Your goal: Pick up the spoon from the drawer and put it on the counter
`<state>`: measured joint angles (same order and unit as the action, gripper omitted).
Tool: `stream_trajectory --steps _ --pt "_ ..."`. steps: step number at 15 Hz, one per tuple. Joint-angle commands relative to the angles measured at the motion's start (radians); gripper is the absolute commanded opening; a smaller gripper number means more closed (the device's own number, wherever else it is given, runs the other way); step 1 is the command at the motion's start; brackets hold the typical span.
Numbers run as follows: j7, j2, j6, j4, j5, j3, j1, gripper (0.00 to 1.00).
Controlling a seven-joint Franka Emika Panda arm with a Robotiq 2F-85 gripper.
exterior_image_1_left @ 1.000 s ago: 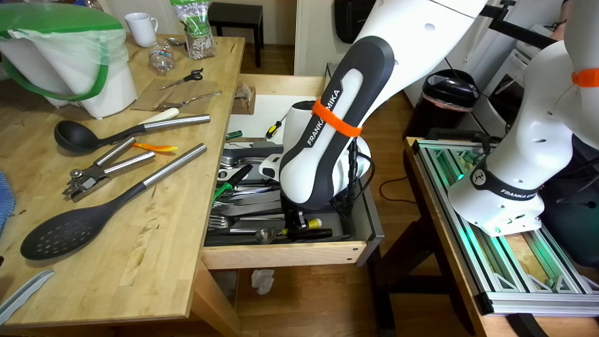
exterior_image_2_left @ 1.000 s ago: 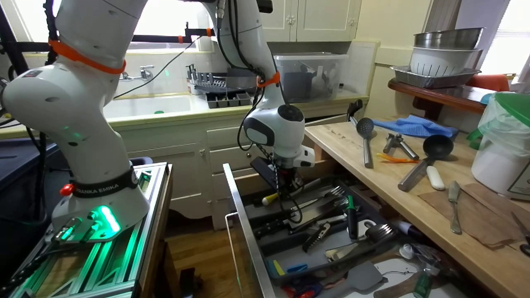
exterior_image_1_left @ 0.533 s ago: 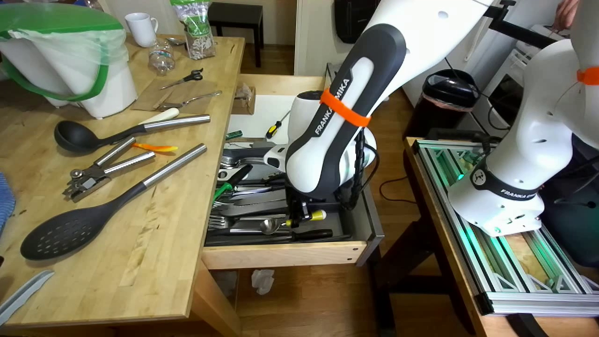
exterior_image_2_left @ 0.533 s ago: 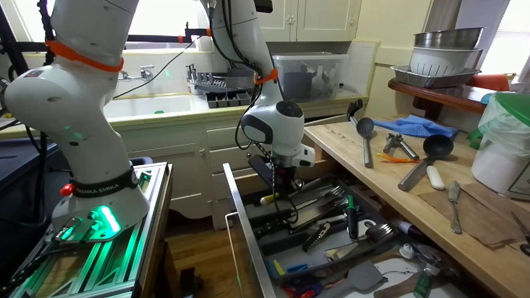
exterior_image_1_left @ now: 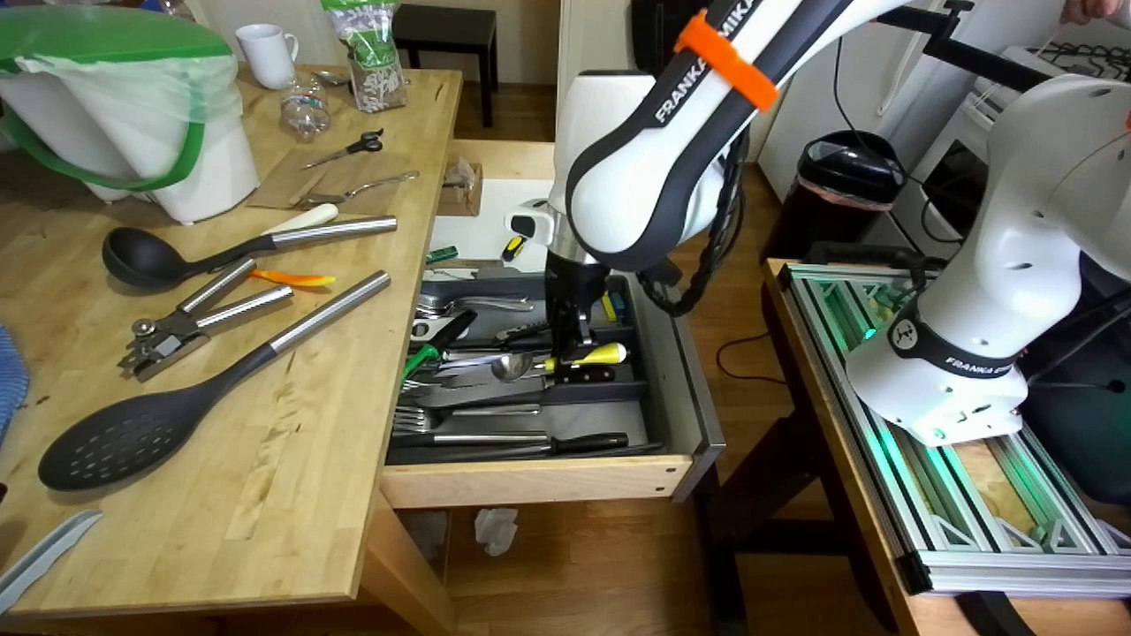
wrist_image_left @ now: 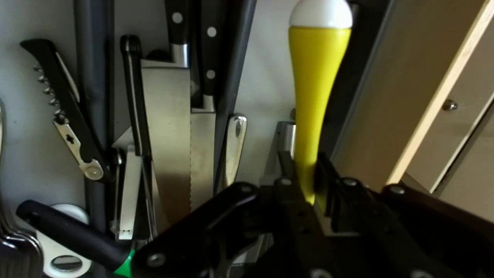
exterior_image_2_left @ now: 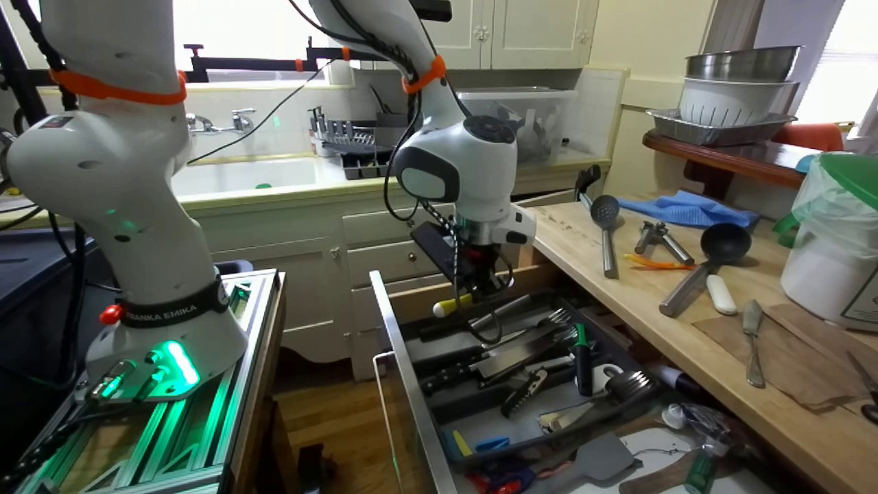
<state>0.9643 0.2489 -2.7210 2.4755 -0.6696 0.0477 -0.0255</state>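
My gripper [exterior_image_1_left: 570,346] is shut on the spoon's yellow handle and holds it above the drawer [exterior_image_1_left: 539,484]. The spoon [exterior_image_1_left: 610,354] lies roughly level, its small silver bowl pointing toward the counter [exterior_image_1_left: 292,477]. In an exterior view my gripper [exterior_image_2_left: 488,283] hangs over the open drawer [exterior_image_2_left: 410,377], with the pale end of the spoon [exterior_image_2_left: 449,307] sticking out on the side away from the counter [exterior_image_2_left: 566,237]. In the wrist view the handle of the spoon [wrist_image_left: 318,73] passes between the fingertips of my gripper [wrist_image_left: 305,162]. Its bowl is hidden there behind the fingers.
A grey tray [wrist_image_left: 92,77] with knives, forks and a corkscrew [wrist_image_left: 69,104] lies below my gripper. On the counter lie a slotted spoon [exterior_image_1_left: 132,437], a ladle [exterior_image_1_left: 150,256], a can opener [exterior_image_1_left: 199,322] and scissors [exterior_image_1_left: 353,146]. A white bin [exterior_image_1_left: 190,150] stands at the back.
My gripper has risen out of the drawer with the spoon held in it, the arm lifting up. More of the tray now shows beneath it. The utensils on the counter have not moved.
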Motion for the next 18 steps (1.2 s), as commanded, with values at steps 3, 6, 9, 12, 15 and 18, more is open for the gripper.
stream_trajectory --steps 3,6,9,12,15,18 --pt "-0.041 -0.168 0.22 -0.036 0.198 -0.032 0.091 0.04" --pt "-0.059 -0.195 0.304 -0.136 0.348 -0.011 0.091 0.04" --pt "-0.046 -0.163 0.383 -0.279 0.449 -0.007 0.09 0.04" --pt "-0.012 -0.093 0.393 -0.422 0.458 -0.025 0.083 0.04" --pt "-0.003 -0.004 0.35 -0.539 0.445 -0.057 0.077 0.04" --pt "0.029 0.089 0.323 -0.631 0.474 -0.099 0.07 0.04"
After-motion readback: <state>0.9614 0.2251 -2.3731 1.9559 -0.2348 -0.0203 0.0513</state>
